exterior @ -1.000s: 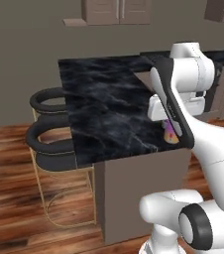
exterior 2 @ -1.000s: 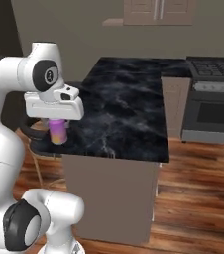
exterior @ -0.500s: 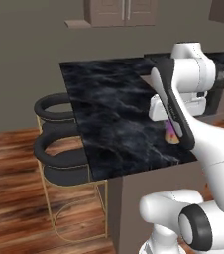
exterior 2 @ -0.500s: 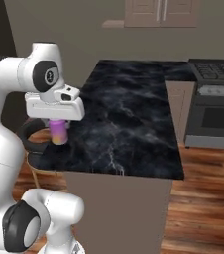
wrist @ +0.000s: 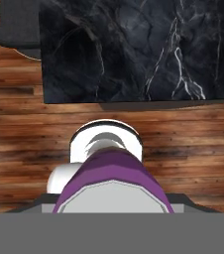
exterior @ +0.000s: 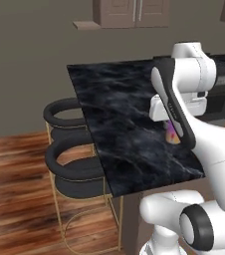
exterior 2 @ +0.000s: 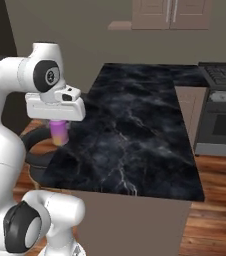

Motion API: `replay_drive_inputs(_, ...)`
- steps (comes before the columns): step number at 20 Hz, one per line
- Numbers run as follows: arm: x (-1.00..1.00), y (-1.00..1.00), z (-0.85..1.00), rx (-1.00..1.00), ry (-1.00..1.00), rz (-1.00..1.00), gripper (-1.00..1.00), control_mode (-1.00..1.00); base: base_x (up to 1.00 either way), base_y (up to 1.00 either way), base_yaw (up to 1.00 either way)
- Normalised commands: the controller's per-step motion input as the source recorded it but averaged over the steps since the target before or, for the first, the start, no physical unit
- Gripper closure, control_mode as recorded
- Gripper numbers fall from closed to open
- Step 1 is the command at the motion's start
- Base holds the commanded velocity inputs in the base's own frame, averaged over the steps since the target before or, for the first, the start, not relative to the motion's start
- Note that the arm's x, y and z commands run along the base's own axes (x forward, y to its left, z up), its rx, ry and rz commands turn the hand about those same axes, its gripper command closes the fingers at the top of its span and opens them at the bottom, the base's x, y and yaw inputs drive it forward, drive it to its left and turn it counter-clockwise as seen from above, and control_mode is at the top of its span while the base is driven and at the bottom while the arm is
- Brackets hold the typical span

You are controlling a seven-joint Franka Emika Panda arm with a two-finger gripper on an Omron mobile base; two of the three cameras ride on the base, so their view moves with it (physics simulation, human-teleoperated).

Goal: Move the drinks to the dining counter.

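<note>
My tool (exterior 2: 60,131) hangs at centre left of the right base frame, under the white boxy hand. Its jaws stand part-way apart and are closed on the can (exterior 2: 59,132), which fills the gap between them. The fingers themselves are hidden by the hand, so contact on each side is likely but not directly seen.

Can: a short cylinder, pink-purple wall with a yellow band toward its lower end, smooth and matte. In the hand frame it sits at bottom centre, seen end-on: purple wall (wrist: 112,171) and a flat grey top. In the left base frame just a sliver of pink and yellow (exterior: 171,134) shows at centre right, behind my forearm.

Position of the can: held upright in the air, above the floor, short of the near edge of the dining surface (exterior 2: 135,135).

Surface: a broad flat rectangular slab of black marble with thin white veins, polished, square-edged, overhanging a plain grey-brown flat-sided base. In the hand frame the slab (wrist: 134,44) takes the upper half, with brown wood-plank floor (wrist: 183,144) below it.

Two stools (exterior: 72,149) stand at left centre of the left base frame: round black padded rings on thin gold wire legs.
</note>
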Motion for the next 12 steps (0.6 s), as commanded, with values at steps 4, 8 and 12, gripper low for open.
replay_drive_inputs(4, 0.0, 0.0, 0.0, 0.0, 0.0, 0.0, 1.0, 1.0, 0.54, 0.06, 0.12)
replay_drive_inputs(8, 0.0, 0.0, 0.0, 0.0, 0.0, 0.0, 1.0, 1.0, 0.63, 0.0, 0.08)
replay_drive_inputs(12, 0.0, 0.0, 0.0, 0.0, 0.0, 0.0, 1.0, 1.0, 0.55, 0.02, 0.04)
